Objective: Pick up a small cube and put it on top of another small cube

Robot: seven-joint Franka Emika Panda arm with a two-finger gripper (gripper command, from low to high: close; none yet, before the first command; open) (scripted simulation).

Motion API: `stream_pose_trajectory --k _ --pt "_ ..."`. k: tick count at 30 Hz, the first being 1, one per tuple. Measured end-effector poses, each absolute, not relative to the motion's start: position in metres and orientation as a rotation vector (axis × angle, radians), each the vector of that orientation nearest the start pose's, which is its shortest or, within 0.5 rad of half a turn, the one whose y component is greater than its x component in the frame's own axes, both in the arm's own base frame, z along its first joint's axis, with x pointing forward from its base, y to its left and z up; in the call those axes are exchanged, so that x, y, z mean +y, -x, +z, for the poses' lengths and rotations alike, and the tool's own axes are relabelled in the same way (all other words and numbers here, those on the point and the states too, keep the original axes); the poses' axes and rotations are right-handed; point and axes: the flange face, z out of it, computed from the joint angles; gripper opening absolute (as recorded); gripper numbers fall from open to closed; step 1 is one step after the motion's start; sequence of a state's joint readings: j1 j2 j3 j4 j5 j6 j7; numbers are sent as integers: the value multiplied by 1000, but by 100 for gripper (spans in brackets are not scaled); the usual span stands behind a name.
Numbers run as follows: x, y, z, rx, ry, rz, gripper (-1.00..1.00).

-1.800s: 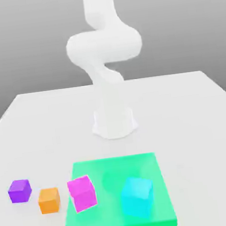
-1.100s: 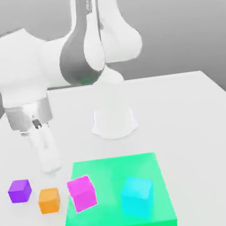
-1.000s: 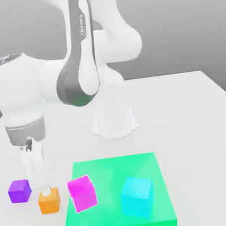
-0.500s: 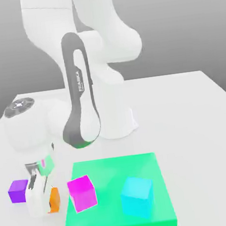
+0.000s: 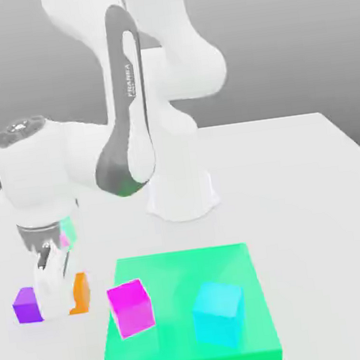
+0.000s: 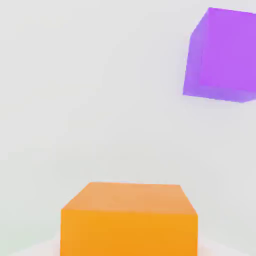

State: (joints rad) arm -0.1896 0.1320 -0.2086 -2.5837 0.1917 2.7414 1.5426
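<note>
Panda arm (image 5: pixel 129 102) bent at the elbow, forearm reaching to the exterior view's left. Hand (image 5: pixel 49 268) low on that side, pointing down, roughly upright. Two-finger gripper (image 5: pixel 60 307) shut on the orange cube (image 5: pixel 81 293).

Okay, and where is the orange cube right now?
In the exterior view, the orange cube is toward the left, held in the gripper, between the purple cube and the magenta cube.

arm (image 5: pixel 119 119): glossy white, rounded links | dark grey band | "FRANKA" lettering (sideways, naturally) | silvery wrist collar (image 5: pixel 42 235)
</note>
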Motion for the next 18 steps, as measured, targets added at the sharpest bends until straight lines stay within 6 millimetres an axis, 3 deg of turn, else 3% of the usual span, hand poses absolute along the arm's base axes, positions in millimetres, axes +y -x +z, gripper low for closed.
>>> stream_pose_trajectory --k 4,7,11,18 --pt "-146 -471 272 2373 1812 -1 -100" --pt "-112 -492 295 2161 2037 12 -100" --pt "-68 -505 322 1882 2312 19 -100" --pt "0 -499 335 1418 2734 28 -100"
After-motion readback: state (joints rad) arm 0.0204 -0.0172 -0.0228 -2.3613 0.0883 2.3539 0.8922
